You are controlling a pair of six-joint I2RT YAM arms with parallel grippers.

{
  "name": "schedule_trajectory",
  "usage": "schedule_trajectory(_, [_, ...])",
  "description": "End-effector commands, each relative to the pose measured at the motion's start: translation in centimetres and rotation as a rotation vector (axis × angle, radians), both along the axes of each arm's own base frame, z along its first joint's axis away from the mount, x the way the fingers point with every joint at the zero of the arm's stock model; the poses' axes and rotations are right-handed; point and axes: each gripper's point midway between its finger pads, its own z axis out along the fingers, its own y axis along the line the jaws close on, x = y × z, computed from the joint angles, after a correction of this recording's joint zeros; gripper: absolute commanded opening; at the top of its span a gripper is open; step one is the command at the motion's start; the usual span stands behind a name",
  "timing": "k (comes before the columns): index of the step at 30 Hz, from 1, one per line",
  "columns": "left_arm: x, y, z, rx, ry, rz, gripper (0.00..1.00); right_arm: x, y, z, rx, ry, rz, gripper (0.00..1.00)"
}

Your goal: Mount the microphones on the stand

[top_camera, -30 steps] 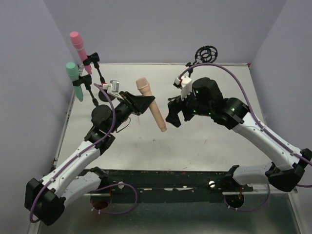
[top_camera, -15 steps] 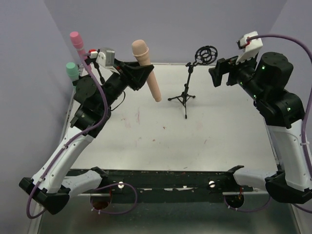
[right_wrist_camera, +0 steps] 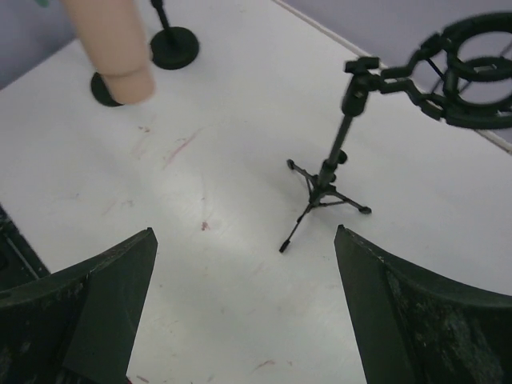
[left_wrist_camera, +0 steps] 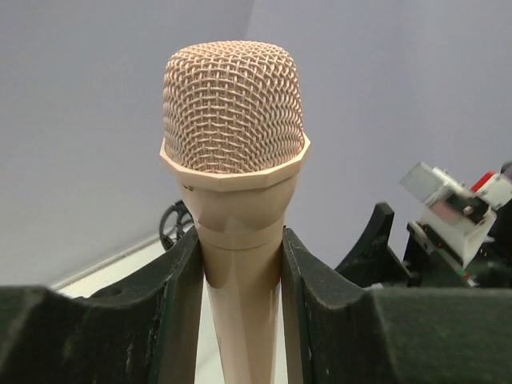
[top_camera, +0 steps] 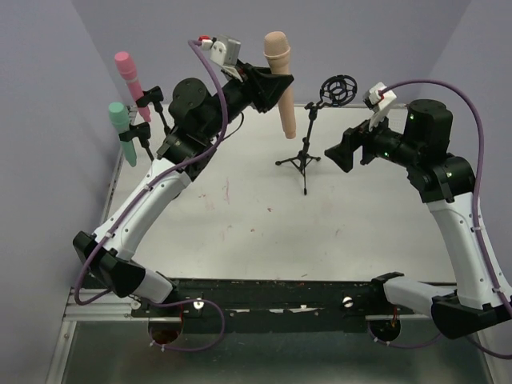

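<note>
My left gripper (top_camera: 268,84) is shut on the peach-orange microphone (top_camera: 280,80), held upright high over the table's far side, head up, just left of the tripod stand (top_camera: 306,144). The left wrist view shows its mesh head (left_wrist_camera: 234,112) above the jaws, which press its body on both sides. The stand's black ring holder (top_camera: 338,88) is empty. The pink microphone (top_camera: 128,74) and mint green microphone (top_camera: 122,128) sit clipped in two stands at far left. My right gripper (top_camera: 346,152) hangs open right of the tripod, which shows between its fingers (right_wrist_camera: 328,172).
Grey walls close in the white table (top_camera: 264,232) on the left, back and right. Round black stand bases (right_wrist_camera: 176,46) sit at the far left. The peach microphone's lower end (right_wrist_camera: 116,48) hangs above the table in the right wrist view.
The left arm has lifted the peach microphone and carried it right, toward the tripod stand. The right arm swung out to the right, then came back down beside the stand, still open.
</note>
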Motion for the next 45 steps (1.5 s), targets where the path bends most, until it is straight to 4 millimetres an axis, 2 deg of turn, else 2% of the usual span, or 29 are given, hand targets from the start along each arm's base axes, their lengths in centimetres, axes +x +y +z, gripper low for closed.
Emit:
schedule_trajectory(1, [-3.4,-2.1,0.2,0.055,-0.076,-0.15,0.03,-4.6,3.7,4.8,0.029,-0.15,0.378,1.0])
schedule_trajectory(2, [-3.9,-2.3,-0.5,0.07,-0.072,-0.169,0.03,-5.8,4.2,6.2,0.031,-0.184,0.455,1.0])
schedule_trajectory(4, [-5.0,-2.5,-2.2,0.098,-0.064,-0.204,0.03,-7.8,5.1,7.1,0.023,-0.226,0.597,1.0])
schedule_trajectory(6, [-6.1,-2.4,-3.4,0.1,-0.059,-0.224,0.03,-8.8,5.6,7.7,0.046,-0.232,0.674,1.0])
schedule_trajectory(7, [-6.5,-2.8,-4.6,0.11,-0.043,-0.244,0.03,-8.6,6.0,8.0,0.078,-0.205,0.677,1.0])
schedule_trajectory(13, [-9.5,-4.7,-7.8,0.157,-0.033,-0.33,0.03,-8.0,7.5,8.8,0.209,-0.088,0.736,1.0])
schedule_trajectory(19, [-11.1,-6.1,-9.5,0.165,-0.027,-0.353,0.03,-7.5,8.3,9.3,0.302,0.006,0.75,1.0])
schedule_trajectory(26, [-11.9,-7.6,-10.9,0.146,-0.008,-0.384,0.02,-8.4,9.1,7.2,0.45,0.222,0.807,1.0])
schedule_trajectory(36, [-11.9,-9.1,-12.0,0.128,0.046,-0.41,0.02,-8.1,9.2,6.9,0.458,0.237,0.803,0.97])
schedule_trajectory(45, [-12.0,-9.5,-12.7,0.106,0.088,-0.417,0.03,-7.6,9.2,7.1,0.447,0.215,0.787,0.93])
